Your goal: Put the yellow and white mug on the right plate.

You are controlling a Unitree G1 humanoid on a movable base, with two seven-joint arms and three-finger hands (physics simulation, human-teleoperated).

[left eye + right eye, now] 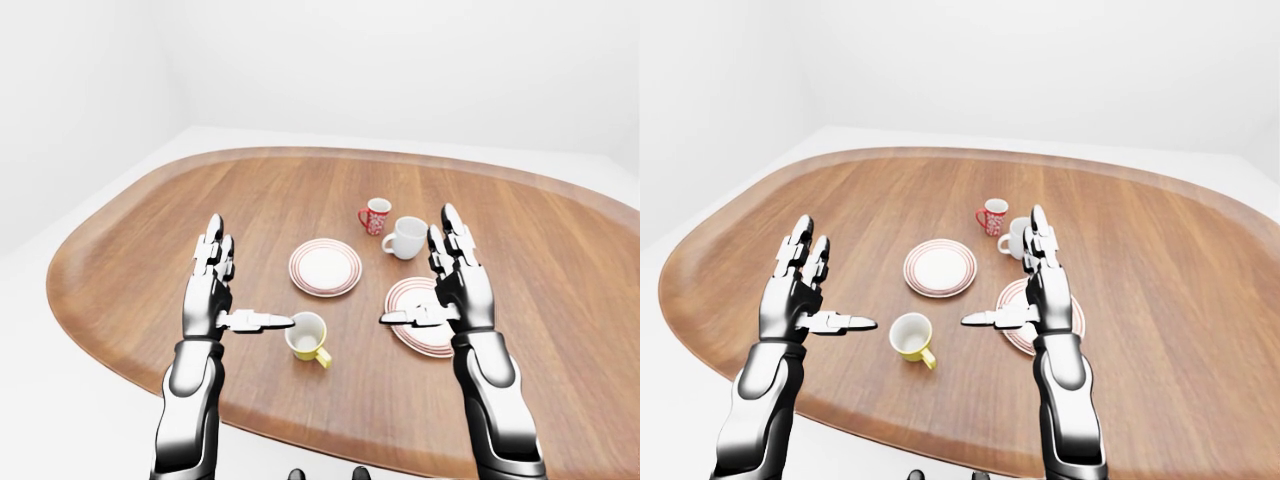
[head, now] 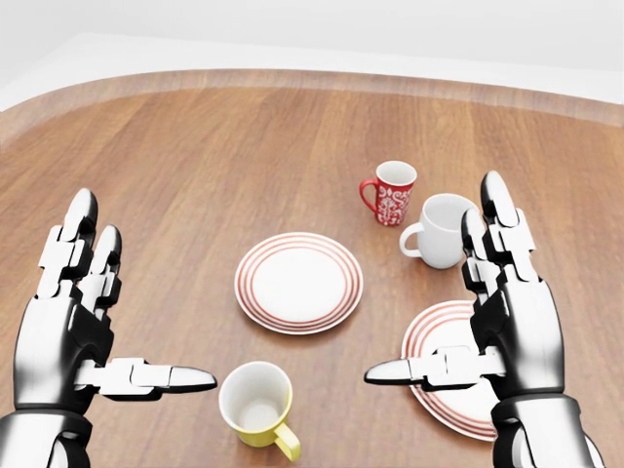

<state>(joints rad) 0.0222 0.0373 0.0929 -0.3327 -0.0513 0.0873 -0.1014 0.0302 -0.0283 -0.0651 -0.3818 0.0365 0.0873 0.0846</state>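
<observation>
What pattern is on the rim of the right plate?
Concentric red rings around a white centre on the right plate, clearest in the head view.
</observation>
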